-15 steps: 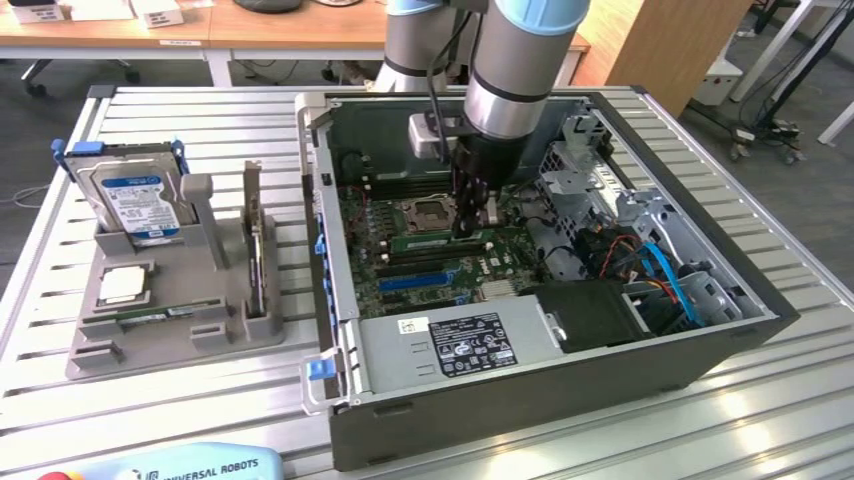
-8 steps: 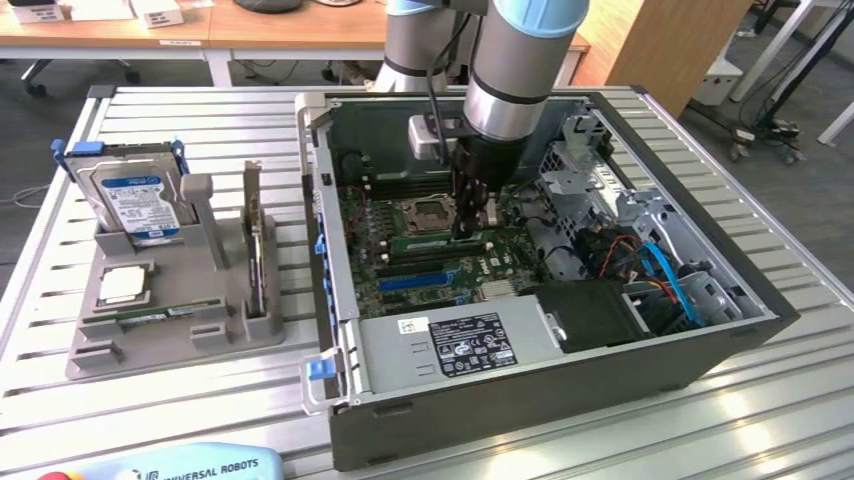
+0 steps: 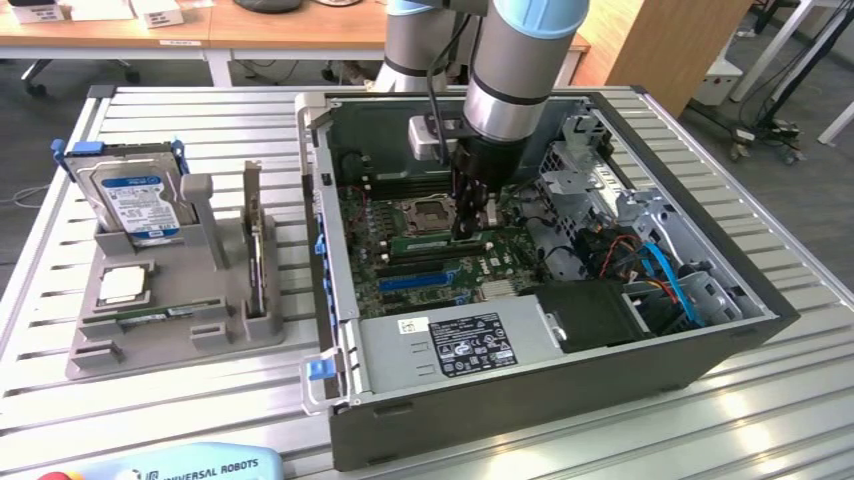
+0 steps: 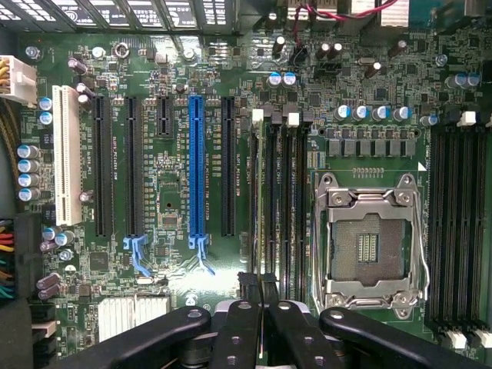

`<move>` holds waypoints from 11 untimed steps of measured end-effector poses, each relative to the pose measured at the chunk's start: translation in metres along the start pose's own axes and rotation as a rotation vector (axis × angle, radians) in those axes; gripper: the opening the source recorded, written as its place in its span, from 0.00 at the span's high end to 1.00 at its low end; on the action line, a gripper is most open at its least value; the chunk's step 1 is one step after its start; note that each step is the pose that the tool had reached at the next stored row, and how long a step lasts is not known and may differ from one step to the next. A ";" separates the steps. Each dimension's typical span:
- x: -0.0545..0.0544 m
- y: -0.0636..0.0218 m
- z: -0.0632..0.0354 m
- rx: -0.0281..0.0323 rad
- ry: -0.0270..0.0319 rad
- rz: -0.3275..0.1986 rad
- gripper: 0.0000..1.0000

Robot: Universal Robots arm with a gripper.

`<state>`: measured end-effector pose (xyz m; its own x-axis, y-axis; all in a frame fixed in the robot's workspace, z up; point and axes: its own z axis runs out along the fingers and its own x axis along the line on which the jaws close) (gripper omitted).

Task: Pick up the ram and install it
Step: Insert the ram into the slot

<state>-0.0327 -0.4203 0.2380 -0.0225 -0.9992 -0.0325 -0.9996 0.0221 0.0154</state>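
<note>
The open computer case (image 3: 534,390) sits on the metal table (image 3: 174,130), toward the exterior view's right edge. The arm reaches down into it. The gripper (image 3: 467,232) is low over the green board, right beside the empty chip socket (image 3: 430,212). The ram (image 3: 404,243) stands on its edge in a long slot between that socket and the blue slot (image 3: 411,280). The wrist view looks straight down, so there the ram (image 4: 254,200) is just a thin line next to the socket (image 4: 369,246). The black fingertips (image 4: 247,286) are almost together at one end of it. I cannot tell if they pinch it or just press on it. Near the table's other edge, a grey holder (image 3: 180,335) keeps a second stick (image 3: 144,318), a silver chip (image 3: 123,284) and a blue-labelled hard drive (image 3: 134,200).
</note>
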 end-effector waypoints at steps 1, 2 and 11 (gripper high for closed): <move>0.000 -0.0001 0.0007 0.0002 -0.0006 0.000 0.89; 0.000 -0.0001 0.0010 0.0002 -0.0003 0.000 0.89; 0.000 -0.0004 0.0012 0.0000 0.0001 0.000 0.89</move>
<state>-0.0323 -0.4203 0.2368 -0.0224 -0.9992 -0.0324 -0.9996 0.0219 0.0154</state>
